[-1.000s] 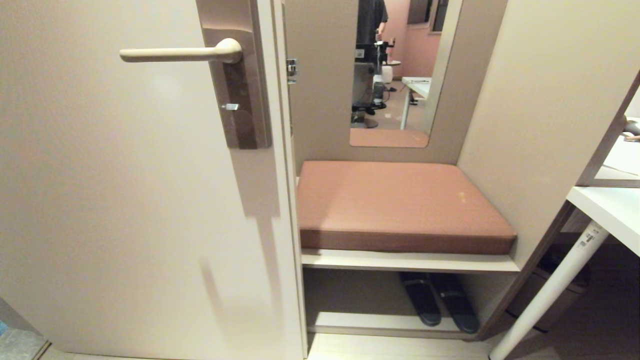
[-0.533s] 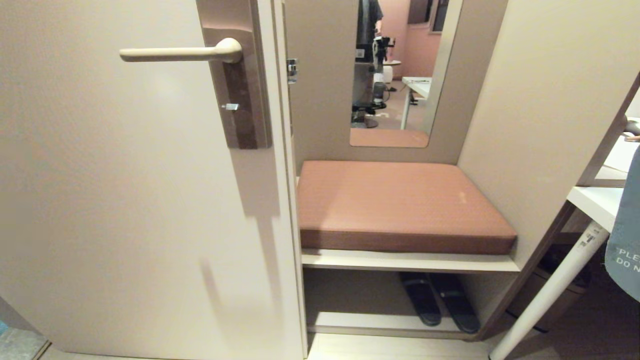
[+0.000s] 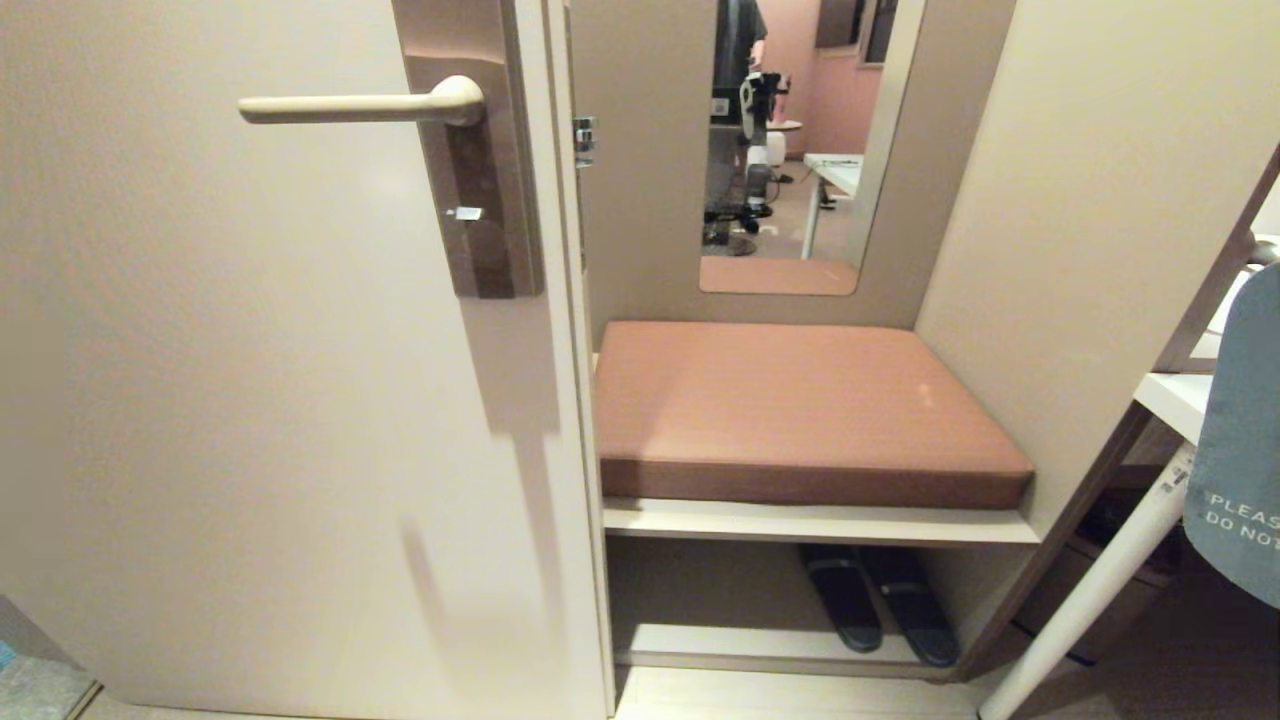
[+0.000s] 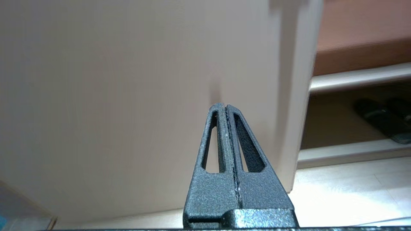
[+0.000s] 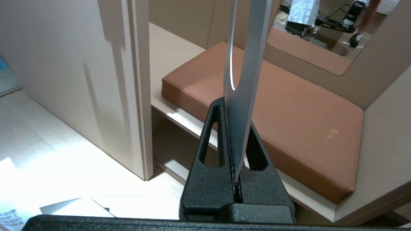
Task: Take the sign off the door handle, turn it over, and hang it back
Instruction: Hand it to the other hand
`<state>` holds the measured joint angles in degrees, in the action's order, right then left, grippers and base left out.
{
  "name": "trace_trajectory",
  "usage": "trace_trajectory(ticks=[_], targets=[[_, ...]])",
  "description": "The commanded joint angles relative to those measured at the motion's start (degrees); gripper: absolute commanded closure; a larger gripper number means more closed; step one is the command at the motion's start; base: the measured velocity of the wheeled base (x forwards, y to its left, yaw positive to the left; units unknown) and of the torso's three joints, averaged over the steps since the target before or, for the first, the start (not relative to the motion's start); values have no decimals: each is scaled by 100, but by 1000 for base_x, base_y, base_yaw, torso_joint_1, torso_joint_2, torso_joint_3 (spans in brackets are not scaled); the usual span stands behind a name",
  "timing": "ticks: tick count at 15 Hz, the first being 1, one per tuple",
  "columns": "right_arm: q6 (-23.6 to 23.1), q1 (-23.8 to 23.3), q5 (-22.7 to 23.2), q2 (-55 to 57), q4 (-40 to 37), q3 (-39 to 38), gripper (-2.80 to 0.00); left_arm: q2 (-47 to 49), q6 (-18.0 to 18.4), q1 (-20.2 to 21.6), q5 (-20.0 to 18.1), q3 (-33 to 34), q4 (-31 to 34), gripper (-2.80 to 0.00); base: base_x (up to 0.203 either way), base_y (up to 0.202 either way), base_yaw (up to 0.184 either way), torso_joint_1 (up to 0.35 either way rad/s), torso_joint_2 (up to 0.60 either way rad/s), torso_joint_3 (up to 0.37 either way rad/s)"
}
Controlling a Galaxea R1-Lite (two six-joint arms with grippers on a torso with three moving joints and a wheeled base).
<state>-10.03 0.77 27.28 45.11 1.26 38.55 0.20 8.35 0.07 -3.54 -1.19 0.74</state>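
— Where is the sign (image 3: 1238, 440)?

— At the far right edge of the head view, well away from the door (image 3: 250, 400). Its blue side faces the camera, with the white letters "PLEAS" and "DO NOT" cut off by the frame. It stands in front of the white desk (image 3: 1195, 400) and its slanted white leg (image 3: 1090, 600).

— What holds it?

— The right gripper (image 5: 231, 109). In the right wrist view the card runs edge-on out from between the two black fingers (image 5: 215, 134), which are pressed together on its lower end. The curve of its oval hole shows just beyond the fingertips.

— And the door handle (image 3: 360, 105)?

— Bare. The cream lever sticks out level from the brown backplate (image 3: 480, 180), pointing to the left, with nothing hanging on it.

— The other arm?

— The left gripper (image 4: 223, 107) is in front of the door, well above the floor (image 4: 346, 189). Its fingers are fully closed against each other, with nothing between them.

— What else is there?

— Right of the door, a brown cushion (image 3: 800, 410) lies on a bench, a mirror (image 3: 790, 150) is set in the wall above it, and a pair of dark slippers (image 3: 880, 600) rests on the shelf below.
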Motion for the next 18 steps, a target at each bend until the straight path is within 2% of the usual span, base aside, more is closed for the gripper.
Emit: trace_trajectory(ticks=[1, 4, 7, 10, 12, 15, 18], targets=[[-8, 2, 26, 113, 6, 46, 0, 269, -9, 1, -84, -278, -5, 0, 0, 0, 0, 0, 0, 0], [-8, 2, 411, 230, 6, 65, 0, 1129, -40, -55, -262, -992, -27, 0, 0, 0, 0, 0, 0, 0], [50, 2, 970, 387, 6, 56, 0, 2069, -87, -436, -508, -1858, -30, 0, 0, 0, 0, 0, 0, 0], [63, 4, 1252, 523, 6, 73, 0, 2910, -270, -1249, -790, -2583, -35, 0, 0, 0, 0, 0, 0, 0], [63, 11, 1512, 646, 6, 153, 0, 3399, -387, -1895, -869, -2836, -179, 0, 0, 0, 0, 0, 0, 0], [77, 131, 1754, 847, 6, 378, 0, 4040, -539, -2824, -893, -2896, -950, 0, 0, 0, 0, 0, 0, 0], [163, 525, 1871, 1100, 4, 580, 0, 4660, -735, -3684, -899, -2960, -1470, 0, 0, 0, 0, 0, 0, 0]])
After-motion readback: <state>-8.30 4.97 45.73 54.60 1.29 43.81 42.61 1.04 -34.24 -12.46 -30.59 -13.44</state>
